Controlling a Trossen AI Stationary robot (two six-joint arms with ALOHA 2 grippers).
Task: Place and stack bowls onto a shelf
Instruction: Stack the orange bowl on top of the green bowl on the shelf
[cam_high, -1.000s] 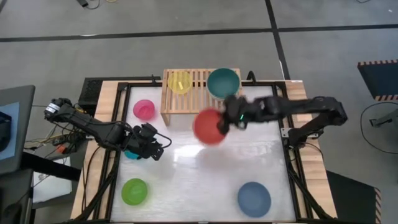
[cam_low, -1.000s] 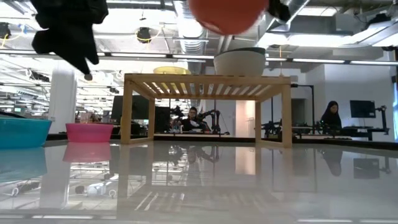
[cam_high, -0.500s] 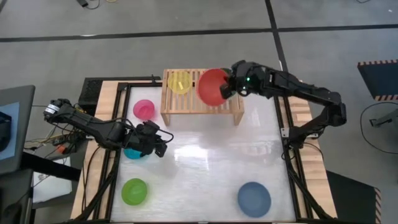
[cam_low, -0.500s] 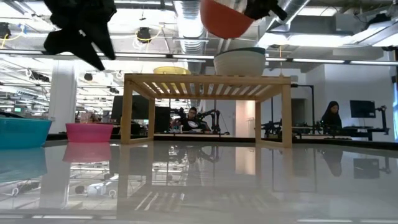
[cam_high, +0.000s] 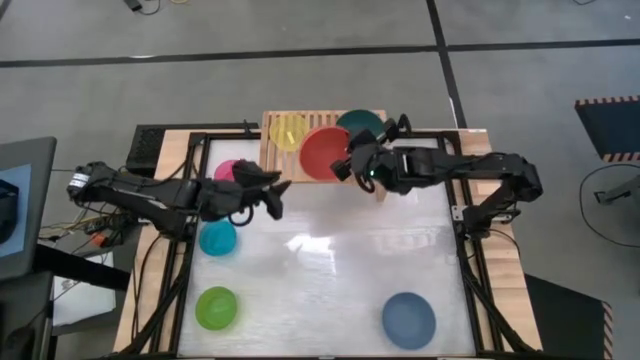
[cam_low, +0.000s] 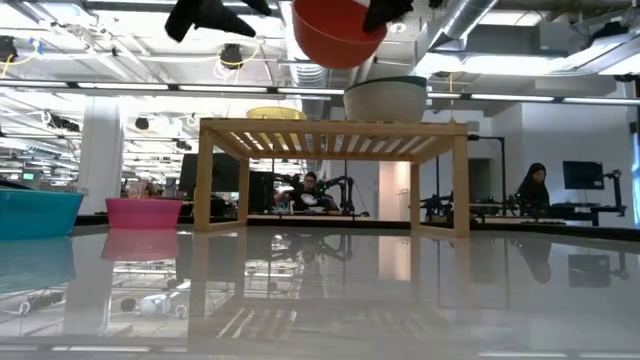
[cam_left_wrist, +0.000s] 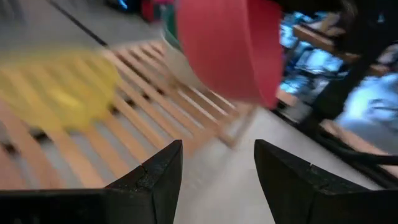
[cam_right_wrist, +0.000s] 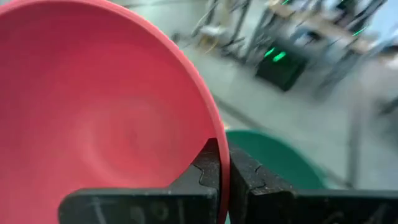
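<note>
My right gripper is shut on the red bowl, held in the air over the light-wood shelf. On the shelf stand the yellow bowl and the dark teal-green bowl. In the low view the teal-green bowl shows its cream-white outside. My left gripper is open and empty, raised near the shelf's near left corner. In the left wrist view it faces the shelf and the red bowl. The pink, cyan, lime green and blue bowls rest on the table. My right gripper pinches the red bowl's rim on the side toward the table's right, one finger inside the bowl and one outside. The fingers come roughly level from the table's right. The bowl is lifted clear above the shelf, opening upward and slightly tilted.
The shelf stands at the table's far edge. The pink bowl lies just left of it, partly under my left arm. The white table top lies bare between the cyan, lime green and blue bowls. People sit in the room beyond the table.
My right gripper has carried the red bowl from above the table's middle toward the far edge and over the shelf, then a little left. My left gripper has risen from beside the cyan bowl and gone right and far, toward the shelf.
</note>
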